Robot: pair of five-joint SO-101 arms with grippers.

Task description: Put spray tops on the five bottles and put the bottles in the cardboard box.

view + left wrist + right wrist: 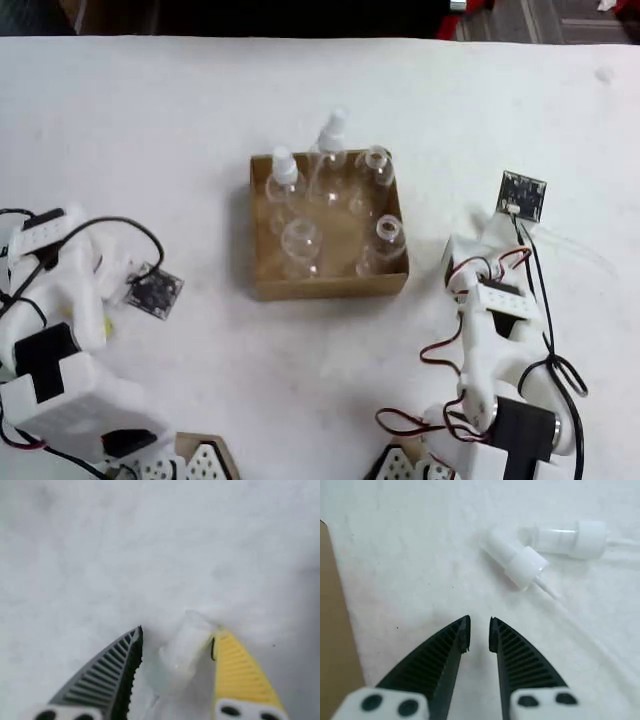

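Cardboard box sits mid-table, with all five bottles upright inside it. Two capped bottles stand along the far wall. Three open-necked bottles fill the rest, one in the far corner towards the right arm and two at the near wall.

Left arm is low over the cloth, well apart from the box. The left gripper is open around a clear spray top, which lies tilted between the grey finger and the yellow one, nearer the yellow.

Right arm is beside the box. The right gripper shows a narrow slit between its black fingers and has hold of nothing. Two loose spray tops lie on the cloth just past its tips, touching each other, dip tubes trailing. The box's brown wall is close at one side. Red and black cables loop round this arm.
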